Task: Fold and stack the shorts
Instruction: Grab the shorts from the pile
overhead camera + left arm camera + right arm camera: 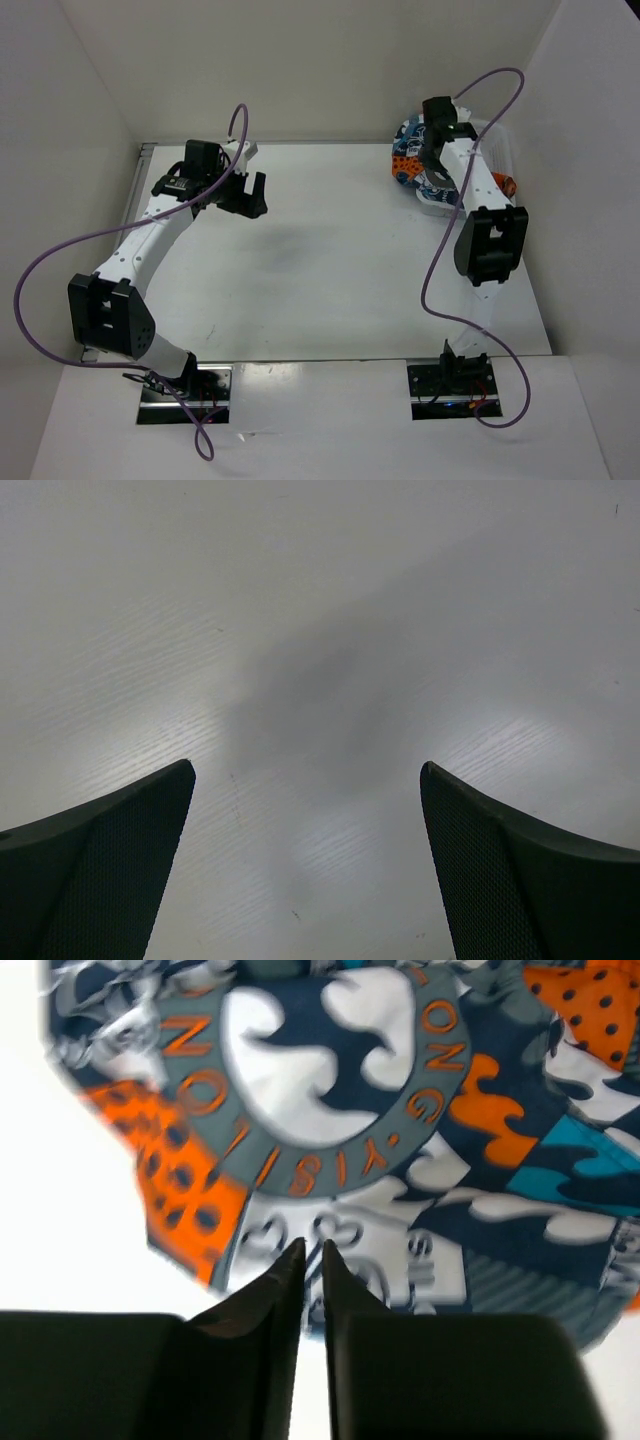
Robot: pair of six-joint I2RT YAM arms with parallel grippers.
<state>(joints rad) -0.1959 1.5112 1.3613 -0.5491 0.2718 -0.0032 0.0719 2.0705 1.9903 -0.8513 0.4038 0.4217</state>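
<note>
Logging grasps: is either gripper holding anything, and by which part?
Left gripper: nothing, jaws open. Right gripper: jaws nearly shut at the edge of the shorts; whether fabric is pinched cannot be told.

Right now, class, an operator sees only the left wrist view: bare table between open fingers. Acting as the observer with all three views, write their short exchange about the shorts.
Operator: Where are they?
Observer: The top view shows the shorts bunched at the far right corner of the table.
Operator: Is anything holding them?
Observer: The right gripper is right over the print with its fingers almost together. I cannot tell whether they pinch cloth.
</note>
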